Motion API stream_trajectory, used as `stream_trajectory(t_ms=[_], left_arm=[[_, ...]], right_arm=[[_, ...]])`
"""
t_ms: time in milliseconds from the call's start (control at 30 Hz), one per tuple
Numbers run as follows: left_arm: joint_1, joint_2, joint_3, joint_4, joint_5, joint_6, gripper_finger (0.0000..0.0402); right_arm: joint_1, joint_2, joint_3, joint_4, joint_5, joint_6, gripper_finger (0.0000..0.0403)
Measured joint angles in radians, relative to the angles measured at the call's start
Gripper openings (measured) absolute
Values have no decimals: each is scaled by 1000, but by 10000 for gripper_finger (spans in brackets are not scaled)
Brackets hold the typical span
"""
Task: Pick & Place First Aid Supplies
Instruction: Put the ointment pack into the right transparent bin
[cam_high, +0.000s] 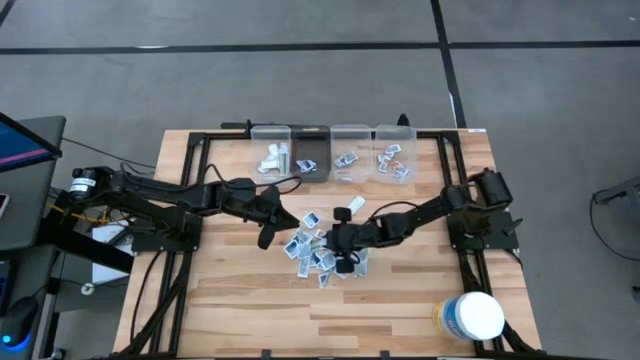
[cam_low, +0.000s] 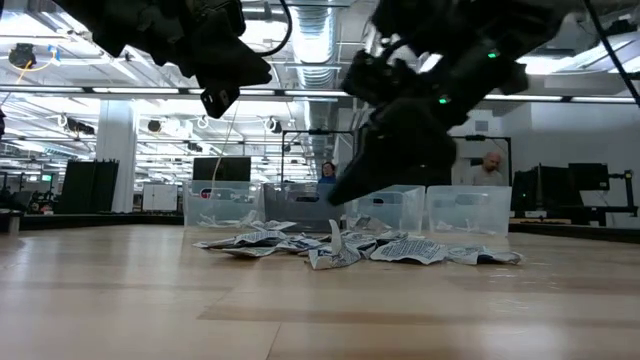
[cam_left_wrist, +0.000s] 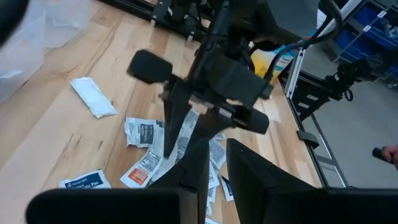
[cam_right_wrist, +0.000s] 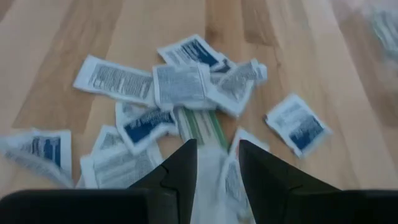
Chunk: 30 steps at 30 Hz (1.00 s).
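Three clear bins and one dark one are observed in a row at the far edge of the surface; all four already hold a few items, so sorting is judged partly done. A heap of first aid packets is left at mid-surface, roughly a dozen by count in the high view, though overlaps prevent an exact figure; one plain white packet is seen lying apart from the heap, on its far side. The bulk of the work is therefore judged outstanding. The right tool is positioned low over the near part of the heap, its fingers partly open with a pale packet visible in the gap between them; whether that packet is actually pinched or merely lies beneath cannot be told. The left tool is held above the surface just left of the heap, fingers narrowly parted, nothing seen between them. One large white tub with yellow label is noted at the near right corner, not part of the sorting. Two arms and two tools are counted.
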<state>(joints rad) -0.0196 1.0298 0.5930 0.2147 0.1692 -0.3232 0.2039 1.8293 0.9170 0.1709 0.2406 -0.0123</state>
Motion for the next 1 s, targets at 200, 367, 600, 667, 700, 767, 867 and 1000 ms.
stream_trajectory(t_ms=[200,367,600,667,700,767,867,1000], left_arm=[[-9,0,0,2,1,1,56],[-9,0,0,2,3,3,56],[-9,0,0,-1,2,4,56],[-9,0,0,-4,2,4,56],[-9,0,0,-4,0,4,56],[-7,0,0,-4,0,4,56],[-7,0,0,-4,0,4,56],[-7,0,0,-4,-4,2,56]], right_arm=[[-14,9,26,-15,-15,-64,113],[-39,9,25,-45,-80,-67,113],[-67,9,25,-121,-87,-71,113],[-76,9,25,-169,-87,-76,113],[-80,9,24,-188,-87,-76,113],[-84,9,24,-209,-87,-77,113],[-84,9,24,-216,-86,-108,113],[-72,9,24,-216,-91,-149,113]])
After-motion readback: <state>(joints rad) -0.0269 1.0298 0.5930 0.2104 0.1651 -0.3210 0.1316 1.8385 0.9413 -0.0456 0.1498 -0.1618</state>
